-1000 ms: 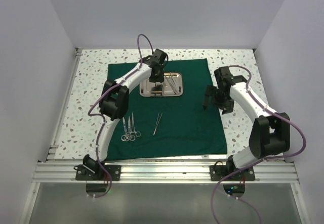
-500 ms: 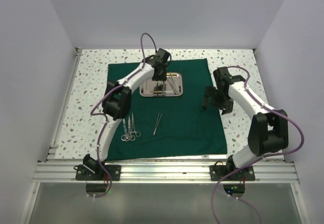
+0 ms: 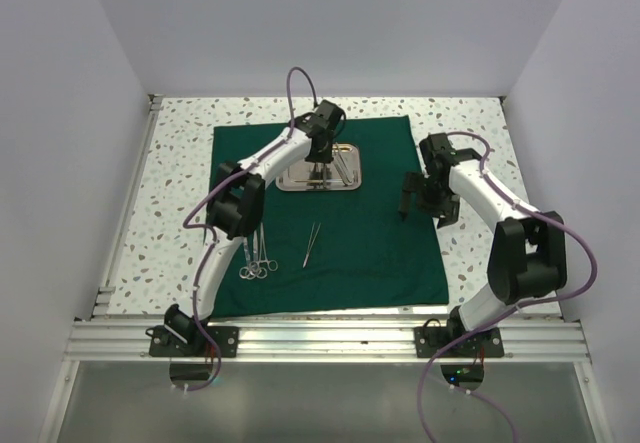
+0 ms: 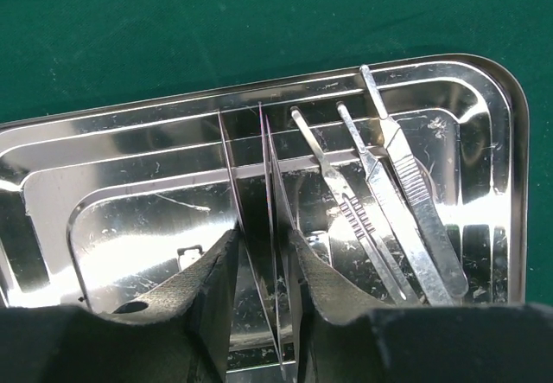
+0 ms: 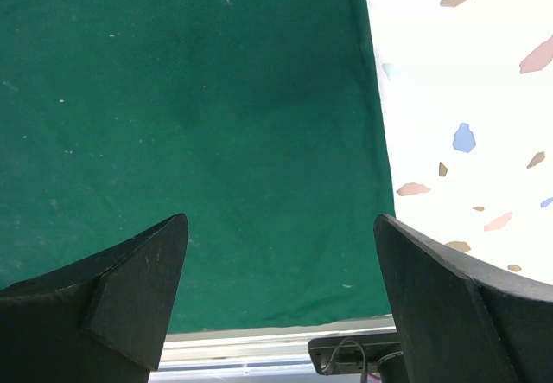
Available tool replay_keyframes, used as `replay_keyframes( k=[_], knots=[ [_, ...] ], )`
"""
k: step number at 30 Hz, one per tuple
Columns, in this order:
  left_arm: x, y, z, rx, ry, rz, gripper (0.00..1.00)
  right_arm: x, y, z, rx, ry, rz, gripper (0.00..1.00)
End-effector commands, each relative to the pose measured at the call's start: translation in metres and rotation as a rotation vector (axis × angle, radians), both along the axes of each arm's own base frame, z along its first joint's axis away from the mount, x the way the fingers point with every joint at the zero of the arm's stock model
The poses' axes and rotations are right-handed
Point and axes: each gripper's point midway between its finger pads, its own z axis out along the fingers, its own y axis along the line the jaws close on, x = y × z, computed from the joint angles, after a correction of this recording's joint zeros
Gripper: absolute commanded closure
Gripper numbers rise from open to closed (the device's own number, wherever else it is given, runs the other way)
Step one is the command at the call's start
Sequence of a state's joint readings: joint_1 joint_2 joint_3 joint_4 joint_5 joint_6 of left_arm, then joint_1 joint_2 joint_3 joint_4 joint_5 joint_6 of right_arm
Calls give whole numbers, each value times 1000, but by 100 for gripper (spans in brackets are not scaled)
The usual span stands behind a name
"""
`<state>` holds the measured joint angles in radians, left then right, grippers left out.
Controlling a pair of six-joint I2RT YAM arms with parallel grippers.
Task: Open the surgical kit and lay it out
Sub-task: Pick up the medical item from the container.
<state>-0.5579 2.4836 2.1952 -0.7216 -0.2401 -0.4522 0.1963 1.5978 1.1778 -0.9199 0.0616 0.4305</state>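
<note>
The steel tray (image 4: pixel 121 141) is lying on the far half of the dark green cloth (image 3: pixel 380 243), which is lying spread flat over the speckled surface (image 3: pixel 170 183).

The left gripper (image 4: pixel 262 238) is hanging directly over the tray, pointing down into it. Its jaws are standing partly open with a narrow gap, and they are straddling a thin two-legged silver instrument (image 4: pixel 270 167) that is lying in the middle of the tray. The legs are running up between the two fingers (image 4: pixel 212 284); whether the fingers are actually pressing on them I cannot tell.

Just to the right of that instrument, still inside the tray, three more slim silver tools (image 4: pixel 406 201) are lying side by side at a slant.

Nearer than the tray and a little to its left, ringed scissors and forceps (image 3: pixel 256 258) are lying together on the cloth. A pair of tweezers (image 3: pixel 312 244) is lying straight in front of the tray, apart from them.

The right gripper (image 5: pixel 281 227) is hovering well to the right of the tray, above the cloth's right edge, with its jaws standing wide apart and holding nothing.
</note>
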Motion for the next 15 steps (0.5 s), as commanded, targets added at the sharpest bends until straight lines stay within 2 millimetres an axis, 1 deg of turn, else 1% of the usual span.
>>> replay_keyframes(
  k=[1,6,9,10,11,15],
  knots=[
    [-10,14,-18,41,58,13,69,13,2,6,4,-36,24,7],
    [-14,26,-30,30,103,46,74,14,3,6,5,-36,26,7],
    [-19,29,-35,34,115,53,76,13,3,5,6,-31,26,7],
    [-18,30,-33,29,112,56,76,14,3,5,7,-31,25,7],
    [-22,31,-38,28,127,55,76,13,3,5,7,-29,25,7],
    [-25,35,-45,14,152,67,80,13,3,4,5,-28,23,7]
  ],
)
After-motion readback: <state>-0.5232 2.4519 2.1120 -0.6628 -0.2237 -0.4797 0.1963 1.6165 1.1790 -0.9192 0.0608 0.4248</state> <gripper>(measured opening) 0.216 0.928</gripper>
